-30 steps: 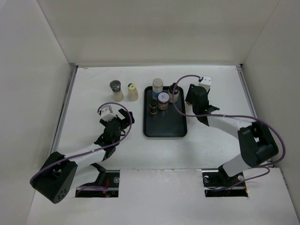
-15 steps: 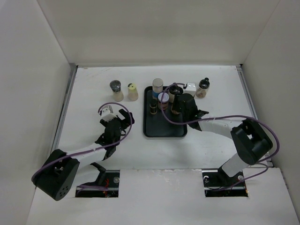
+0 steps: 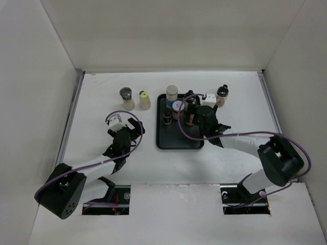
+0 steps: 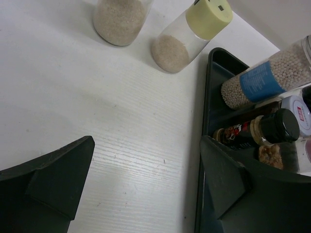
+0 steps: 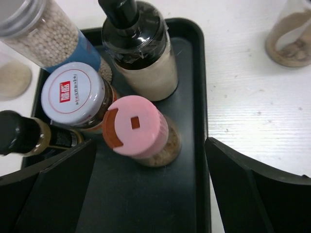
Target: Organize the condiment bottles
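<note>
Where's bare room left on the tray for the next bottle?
The tray is bare across its near half, from the pink-capped bottle to the near rim. Its far end is crowded: white-lidded jar and black-topped bottle pack in there. The table left of the tray has two shakers on it.

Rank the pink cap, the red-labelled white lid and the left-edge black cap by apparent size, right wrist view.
1. Pink cap and white lid: they look about alike, so not ranked.
2. Black cap: smallest, though partly cut by the frame edge.
</note>
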### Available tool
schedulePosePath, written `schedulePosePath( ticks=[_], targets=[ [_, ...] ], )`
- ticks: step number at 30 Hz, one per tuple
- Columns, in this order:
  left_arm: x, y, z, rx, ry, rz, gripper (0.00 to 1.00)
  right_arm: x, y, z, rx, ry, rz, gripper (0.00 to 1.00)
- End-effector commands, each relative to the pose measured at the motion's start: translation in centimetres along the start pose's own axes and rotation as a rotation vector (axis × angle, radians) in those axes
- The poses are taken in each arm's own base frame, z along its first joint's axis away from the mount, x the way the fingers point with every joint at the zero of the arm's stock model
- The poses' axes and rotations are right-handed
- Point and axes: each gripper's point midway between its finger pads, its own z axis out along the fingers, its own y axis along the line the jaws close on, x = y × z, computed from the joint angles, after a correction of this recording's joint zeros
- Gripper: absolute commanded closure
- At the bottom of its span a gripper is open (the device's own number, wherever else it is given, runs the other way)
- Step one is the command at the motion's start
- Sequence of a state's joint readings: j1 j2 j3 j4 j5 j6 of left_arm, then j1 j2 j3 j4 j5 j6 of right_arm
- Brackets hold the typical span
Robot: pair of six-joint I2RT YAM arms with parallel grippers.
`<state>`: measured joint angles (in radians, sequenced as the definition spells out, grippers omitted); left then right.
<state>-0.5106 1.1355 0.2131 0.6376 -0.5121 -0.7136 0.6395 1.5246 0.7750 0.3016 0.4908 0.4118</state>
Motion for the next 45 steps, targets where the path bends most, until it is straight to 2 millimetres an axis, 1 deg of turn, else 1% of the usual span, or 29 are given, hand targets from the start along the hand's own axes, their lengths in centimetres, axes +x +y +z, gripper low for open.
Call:
schedulePosePath(
  ticks=[1,2,4,5,6,7,8,9,10,11,13,14,15,17,18,19,20,24,26,30,33,35,38,40,41,43,45],
  targets=[
    [-1.9,-1.8,0.8,0.022,-0.039,-0.002,0.11,-3.4,0.2,-2.6,-0.034,-0.114,0.082,0.0],
    [-2.0,-2.0,0.8,0.019,-0.037,0.003,0.12,-3.3,-0.4,-3.2,-0.03,-0.123,0.096,0.0],
    [-2.5,-2.8,1.0,0.021,-0.031,0.017,0.14,-2.8,-1.6,-4.4,-0.019,-0.134,0.126,0.0],
    [-3.0,-3.5,1.4,0.019,-0.028,0.029,0.16,-2.6,-2.0,-5.0,-0.022,-0.139,0.143,0.06],
    [-3.5,-4.2,1.7,0.019,-0.023,0.04,0.17,-2.3,-2.3,-5.5,-0.028,-0.14,0.159,0.18],
    [-4.1,-5.0,2.0,0.022,-0.019,0.055,0.17,-1.9,-2.6,-6.0,-0.034,-0.14,0.177,0.35],
    [-4.6,-5.8,2.5,0.019,-0.013,0.079,0.17,-1.4,-2.9,-6.4,-0.037,-0.138,0.193,0.49],
    [-5.0,-6.5,3.0,0.013,-0.009,0.106,0.17,-1.1,-3.0,-6.7,-0.046,-0.138,0.21,0.56],
    [-5.5,-7.1,3.6,0.004,-0.007,0.132,0.17,-0.6,-3.1,-6.9,-0.059,-0.136,0.22,0.6],
    [-5.7,-7.6,4.4,-0.005,-0.001,0.161,0.17,-0.4,-2.9,-7.1,-0.08,-0.138,0.229,0.61],
    [-6.1,-8.6,5.7,-0.021,0.004,0.204,0.17,-0.2,-2.5,-7.2,-0.116,-0.141,0.242,0.6],
    [-6.2,-8.9,6.5,-0.033,0.011,0.233,0.17,-0.1,-2.1,-7.2,-0.138,-0.136,0.244,0.57],
    [-6.2,-9.3,7.4,-0.048,0.017,0.267,0.17,-0.2,-1.7,-7.3,-0.155,-0.136,0.248,0.5],
    [-6.1,-9.5,8.7,-0.077,0.021,0.315,0.18,-0.5,-1.3,-7.5,-0.176,-0.143,0.258,0.32],
    [-5.8,-9.4,9.4,-0.093,0.026,0.336,0.19,-0.5,-1.0,-7.8,-0.19,-0.145,0.259,0.24],
    [-5.8,-9.4,9.9,-0.102,0.027,0.349,0.2,-0.4,-0.7,-8.0,-0.2,-0.144,0.255,0.2],
    [-5.5,-9.5,10.5,-0.109,0.033,0.363,0.21,-0.5,-0.7,-8.2,-0.202,-0.148,0.255,0.18],
    [-4.9,-9.5,12.5,-0.149,0.036,0.415,0.24,-1.1,-0.4,-8.8,-0.226,-0.165,0.269,0.16],
    [-4.8,-9.1,13.4,-0.182,0.021,0.43,0.25,-1.2,-0.3,-9.1,-0.235,-0.171,0.27,0.15],
    [-4.4,-9.2,15.2,-0.194,0.012,0.456,0.27,-1.1,-0.2,-9.3,-0.246,-0.168,0.273,0.15],
    [-4.7,-9.5,16.5,-0.191,-0.013,0.455,0.3,-1.3,-0.1,-9.4,-0.251,-0.171,0.271,0.15],
    [-5.0,-9.7,17.0,-0.188,-0.021,0.45,0.33,-1.0,-0.1,-9.2,-0.249,-0.164,0.271,0.15],
    [-5.1,-9.6,17.5,-0.191,-0.027,0.452,0.42,-1.0,0.0,-9.3,-0.255,-0.163,0.268,0.15],
    [-5.1,-9.4,17.7,-0.195,-0.026,0.451,0.5,-1.2,-0.1,-9.3,-0.251,-0.171,0.268,0.15],
    [-5.2,-9.3,17.8,-0.195,-0.025,0.45,0.57,-1.2,-0.1,-9.3,-0.25,-0.17,0.269,0.15],
    [-5.8,-9.4,17.3,-0.19,-0.034,0.444,0.67,-1.0,-0.1,-9.3,-0.255,-0.164,0.272,0.15],
    [-6.9,-10.2,15.9,-0.168,-0.06,0.427,0.72,-1.1,-0.2,-9.3,-0.25,-0.168,0.269,0.15]
  ],
)
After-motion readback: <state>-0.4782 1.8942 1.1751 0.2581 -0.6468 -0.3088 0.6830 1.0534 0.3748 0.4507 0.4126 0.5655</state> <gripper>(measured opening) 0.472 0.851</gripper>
